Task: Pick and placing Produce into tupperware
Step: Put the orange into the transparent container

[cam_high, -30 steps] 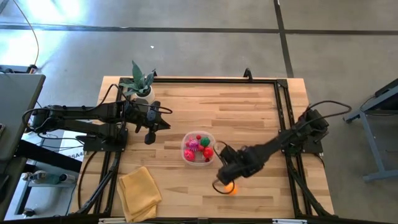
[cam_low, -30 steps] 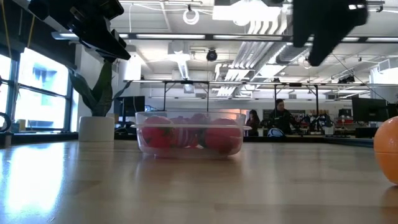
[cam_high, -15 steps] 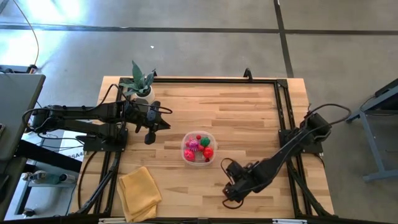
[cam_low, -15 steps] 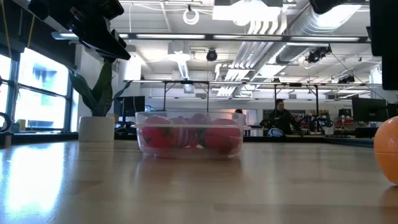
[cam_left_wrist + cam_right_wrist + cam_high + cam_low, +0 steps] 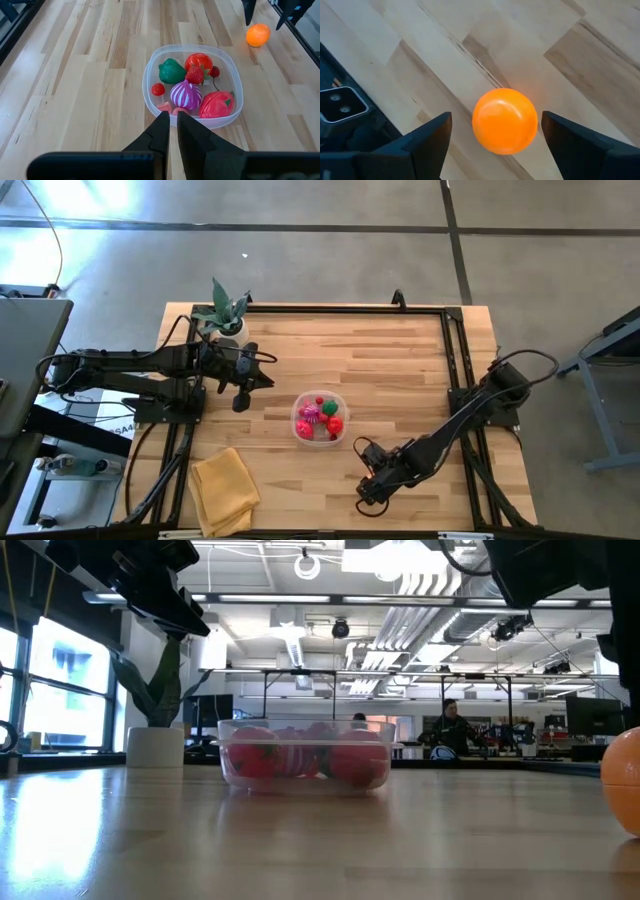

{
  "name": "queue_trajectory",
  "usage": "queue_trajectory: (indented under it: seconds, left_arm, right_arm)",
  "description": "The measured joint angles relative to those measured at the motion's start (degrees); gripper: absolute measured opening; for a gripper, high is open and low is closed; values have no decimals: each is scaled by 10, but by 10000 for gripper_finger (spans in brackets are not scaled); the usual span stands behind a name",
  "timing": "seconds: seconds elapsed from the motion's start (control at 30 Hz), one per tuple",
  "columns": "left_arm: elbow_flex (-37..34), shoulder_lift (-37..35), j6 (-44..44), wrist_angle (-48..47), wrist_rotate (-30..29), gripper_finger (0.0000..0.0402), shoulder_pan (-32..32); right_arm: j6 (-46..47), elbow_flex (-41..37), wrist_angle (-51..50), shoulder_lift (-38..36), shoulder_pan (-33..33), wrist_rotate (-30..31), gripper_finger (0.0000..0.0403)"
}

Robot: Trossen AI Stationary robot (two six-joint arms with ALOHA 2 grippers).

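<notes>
Below the wide-spread fingers of the right gripper [image 5: 492, 132] lies the orange fruit [image 5: 505, 120], resting on the wooden table [image 5: 600, 65] with a clear gap to each finger, and the jaws are still above it without touching it. From above, this gripper [image 5: 368, 492] sits low near the front edge of the table [image 5: 400, 350], right of centre, and the arm hides the fruit there. At table height the same orange fruit [image 5: 622, 782] shows at the far right edge, on the tabletop and well apart from the tupperware [image 5: 305, 753].

The tupperware [image 5: 319, 418] stands near the middle of the table, to the left of the right gripper and farther from the front edge. In the left wrist view its rim [image 5: 150, 70] rings the produce already inside: a green piece [image 5: 171, 71], a red tomato-like piece [image 5: 198, 60], a small red strawberry-like piece [image 5: 195, 75], a small red ball [image 5: 158, 89], a magenta-pink onion-like piece [image 5: 185, 95] and a red-pink piece [image 5: 215, 104].

The left gripper [image 5: 240, 386] waits above the table to the left of the tub, its fingers [image 5: 162, 131] pressed almost together with nothing between them.

A potted plant [image 5: 225, 315] stands at the back left corner, and a folded yellow cloth [image 5: 225, 485] lies at the front left.
</notes>
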Motion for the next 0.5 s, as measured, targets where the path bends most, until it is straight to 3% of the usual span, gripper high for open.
queue_trajectory:
  seconds: [0.5]
  left_arm:
    - [0,0,0,0,0,26,0]
  right_arm:
    - [-2,0,33,50,0,-40,299]
